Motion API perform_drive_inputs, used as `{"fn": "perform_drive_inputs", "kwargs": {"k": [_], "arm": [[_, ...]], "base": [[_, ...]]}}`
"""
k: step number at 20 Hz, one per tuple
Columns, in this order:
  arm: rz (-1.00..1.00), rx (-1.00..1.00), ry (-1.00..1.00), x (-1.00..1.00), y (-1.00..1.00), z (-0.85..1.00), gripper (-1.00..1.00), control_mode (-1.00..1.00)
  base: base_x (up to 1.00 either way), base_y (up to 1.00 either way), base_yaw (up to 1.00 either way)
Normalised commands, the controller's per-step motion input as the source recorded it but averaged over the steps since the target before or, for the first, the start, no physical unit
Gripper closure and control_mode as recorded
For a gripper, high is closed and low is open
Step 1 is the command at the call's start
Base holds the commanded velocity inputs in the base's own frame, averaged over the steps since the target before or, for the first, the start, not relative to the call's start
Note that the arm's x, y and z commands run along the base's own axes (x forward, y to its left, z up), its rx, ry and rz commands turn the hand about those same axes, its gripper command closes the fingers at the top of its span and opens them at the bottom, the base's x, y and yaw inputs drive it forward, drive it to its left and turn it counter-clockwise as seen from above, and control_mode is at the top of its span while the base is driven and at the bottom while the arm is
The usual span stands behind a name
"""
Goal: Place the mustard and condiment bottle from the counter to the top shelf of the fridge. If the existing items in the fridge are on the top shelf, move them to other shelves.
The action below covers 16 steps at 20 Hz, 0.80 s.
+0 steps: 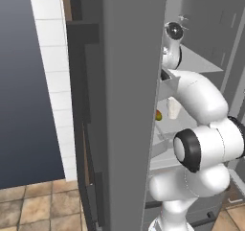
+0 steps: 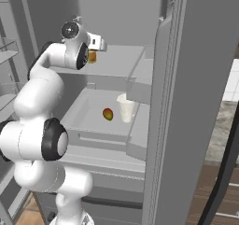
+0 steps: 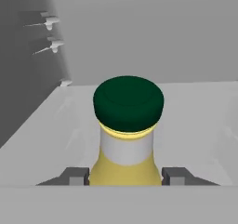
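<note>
The fridge (image 2: 196,102) stands open, and its pale grey inside takes up most of the right base view. The white arm reaches in from the lower left of that frame up to the top shelf (image 2: 116,60), a flat grey panel in the upper middle. On the shelf below, near the middle of the frame, a white cup (image 2: 126,108) stands upright with a small mango (image 2: 108,114) just beside it on its left; they do not touch. The left base view shows the cup (image 1: 173,108) and a sliver of the mango (image 1: 158,115) squeezed between the fridge wall and the arm.

The claw (image 2: 93,51) is clenched on the mustard (image 2: 92,57), which peeks out yellow over the top shelf. The hand view shows the mustard (image 3: 126,139) up close: green cap, white neck, yellow shoulders, with a dark fingertip (image 3: 76,175) pressed on each side. Bare shelf spreads around the bottle to the back wall, with the side wall near at the frame's left.
</note>
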Motion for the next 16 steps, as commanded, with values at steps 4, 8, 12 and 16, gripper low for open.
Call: {"fn": "perform_drive_inputs", "kwargs": {"k": [4, 8, 12, 16], "arm": [[0.04, -0.01, 0.00, 0.28, 0.00, -0.35, -1.00, -1.00], [0.01, 0.00, -0.02, 0.04, 0.00, -0.10, -1.00, -1.00], [0.00, 0.00, -0.02, 0.00, 0.00, 0.00, -1.00, -1.00], [0.00, 0.00, -0.05, 0.00, 0.00, 0.00, -1.00, -1.00]], "base": [[0.00, 0.00, 0.00], [0.00, 0.00, 0.00], [0.00, 0.00, 0.00], [0.00, 0.00, 0.00]]}}
